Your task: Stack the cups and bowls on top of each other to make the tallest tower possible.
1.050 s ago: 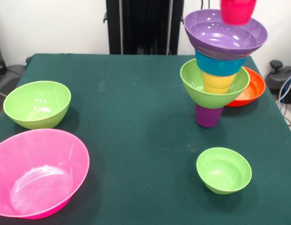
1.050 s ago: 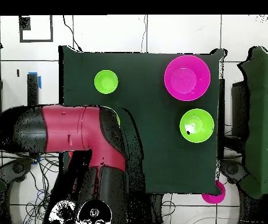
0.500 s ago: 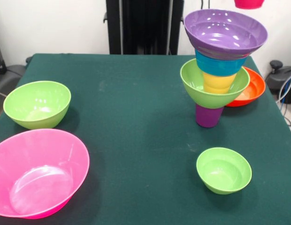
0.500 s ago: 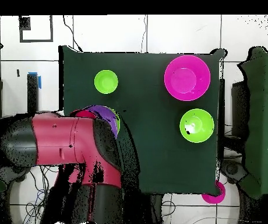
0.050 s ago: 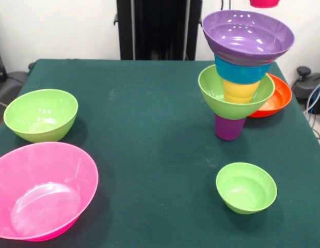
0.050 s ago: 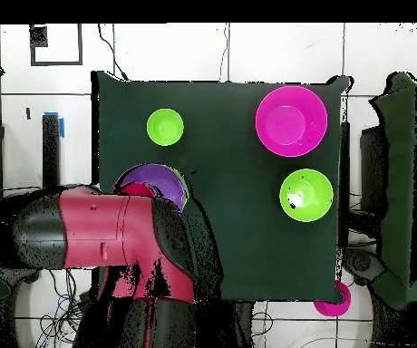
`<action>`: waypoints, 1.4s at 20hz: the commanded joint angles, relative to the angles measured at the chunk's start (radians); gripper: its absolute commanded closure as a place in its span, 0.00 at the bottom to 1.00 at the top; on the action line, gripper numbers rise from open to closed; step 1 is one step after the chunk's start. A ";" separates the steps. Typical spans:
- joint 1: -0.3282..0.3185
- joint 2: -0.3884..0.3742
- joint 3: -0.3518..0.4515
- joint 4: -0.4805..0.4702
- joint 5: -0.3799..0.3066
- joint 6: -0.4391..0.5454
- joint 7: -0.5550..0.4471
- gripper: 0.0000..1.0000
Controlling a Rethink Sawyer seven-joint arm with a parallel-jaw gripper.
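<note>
Dark green cloth covers the table, with a white wall and a black upright column behind it. On the cloth the tower stands near the right side of the front view: purple cup as base, lime green bowl on it, yellow-orange cup inside that, blue bowl, then the wide purple bowl on top. A red cup shows only as a sliver at the top edge, above and slightly to the right of the purple bowl; it is presumably carried, but the gripper itself is cut off, though its jaws are clenched. Loose pieces: orange-red bowl just behind the tower, small lime bowl in front, larger lime bowl and hot pink bowl well apart on the left. Risk, as judged: the stack is top-heavy on a narrow base, and the wide bowls sit on small cups; a cup set down off-centre in the purple bowl, or any nudge to the rim on descent, could tip the upper tiers or topple the whole column. In the overhead view the arm covers most of the tower and the orange-red bowl; only part of the purple rim shows.
</note>
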 commanded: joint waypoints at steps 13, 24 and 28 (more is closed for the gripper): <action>-0.026 0.078 0.039 0.137 -0.047 -0.117 0.111 1.00; -0.043 0.096 0.048 0.152 -0.055 -0.177 0.100 1.00; -0.043 0.103 0.049 0.147 -0.057 -0.180 0.100 1.00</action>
